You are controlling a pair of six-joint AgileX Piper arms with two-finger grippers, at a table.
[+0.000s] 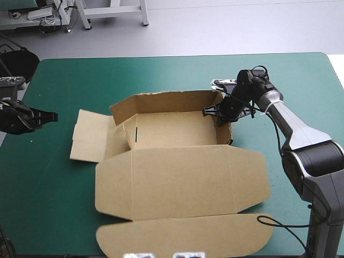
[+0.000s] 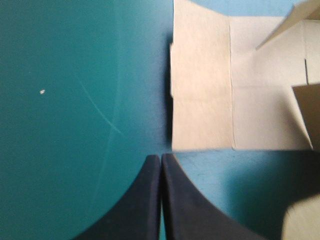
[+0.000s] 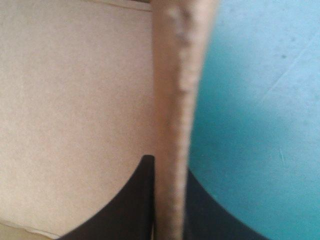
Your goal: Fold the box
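The box sits in the middle of the teal-green table. Its right wall is pinched tight between the right gripper's black fingers, and its flat left flap lies just ahead of the left gripper, which is squeezed closed on nothing. There is one brown box, back and right walls up and lid flat, and two grippers.

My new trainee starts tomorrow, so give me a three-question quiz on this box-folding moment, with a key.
1. Fill in: the lid of the box lies ____ on the teal-green cover.
2. True or false: the right arm's jaws pinch the box's right wall.
3. The left arm's jaws are: A) wide open B) shut, off the box C) shut on the lid.
Key: 1 flat; 2 true; 3 B.
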